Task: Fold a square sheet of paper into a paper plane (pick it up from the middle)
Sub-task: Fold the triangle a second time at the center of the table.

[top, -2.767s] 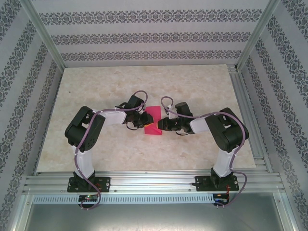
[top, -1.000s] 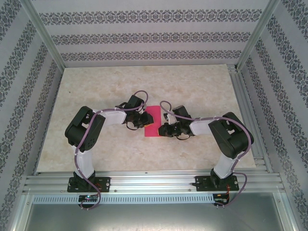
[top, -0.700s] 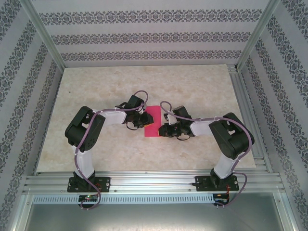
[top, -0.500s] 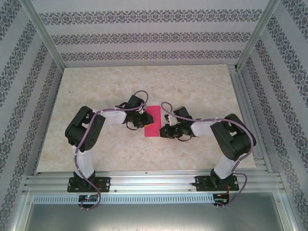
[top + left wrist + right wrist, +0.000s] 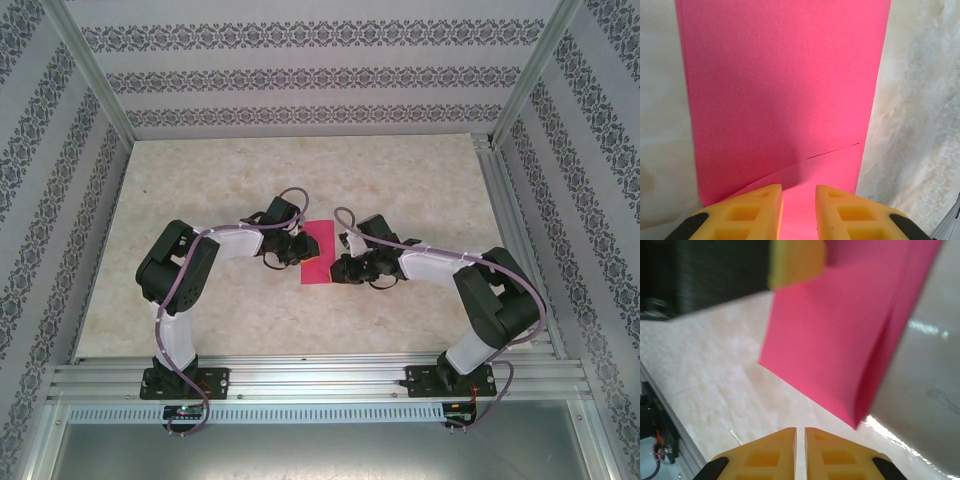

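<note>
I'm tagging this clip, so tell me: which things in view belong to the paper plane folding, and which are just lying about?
Part of the job:
- pink sheet of paper, already folded over
- left end effector, at the paper's edge
- right end effector, just short of a paper corner

Just surroundings:
- marbled table
- aluminium frame
- patterned walls

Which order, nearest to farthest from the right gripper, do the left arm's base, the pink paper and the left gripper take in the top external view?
From the right gripper:
1. pink paper, right at its tip, on its left.
2. left gripper, across the paper, at its other edge.
3. left arm's base, far off at the near left.
</note>
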